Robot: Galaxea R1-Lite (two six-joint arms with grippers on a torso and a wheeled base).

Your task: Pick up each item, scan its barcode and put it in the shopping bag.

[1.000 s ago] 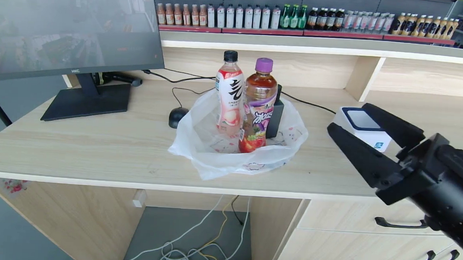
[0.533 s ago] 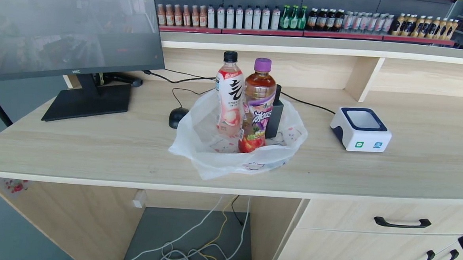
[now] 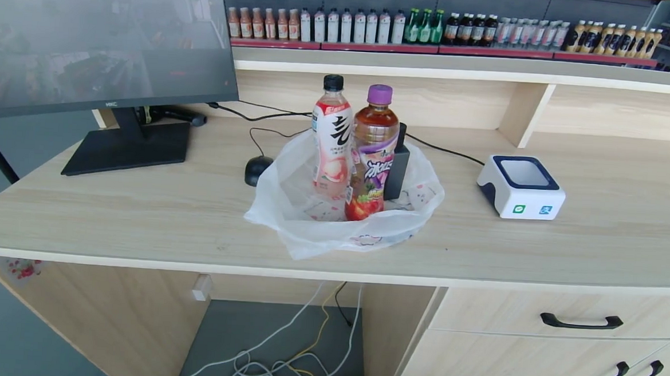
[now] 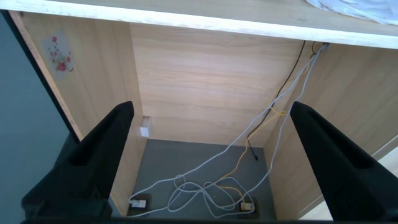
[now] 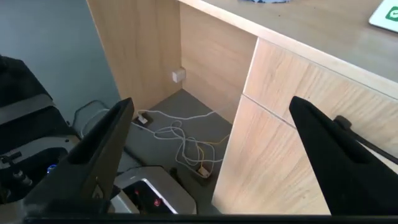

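**Black pincers lowered, bottles in the bag**

My right pincer [image 5: 211, 106], which hung spread before the scanner [image 3: 520, 187] a second ago, has dropped beside the drawers [image 3: 506, 318], fingers wide apart. My left pincer [image 4: 211, 112] gapes too, under the counter [image 3: 138, 218] edge. On the counter, the white shopping bag [image 3: 332, 242] holds two upright bottles side by side: a pink bottle [image 3: 331, 147] with black cap, and a brown bottle [image 3: 374, 155] with purple cap. Behind, a monitor [image 3: 90, 37].

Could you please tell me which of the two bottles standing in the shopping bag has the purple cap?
The amber bottle, nearer the white scanner; the pink bottle has a black cap.
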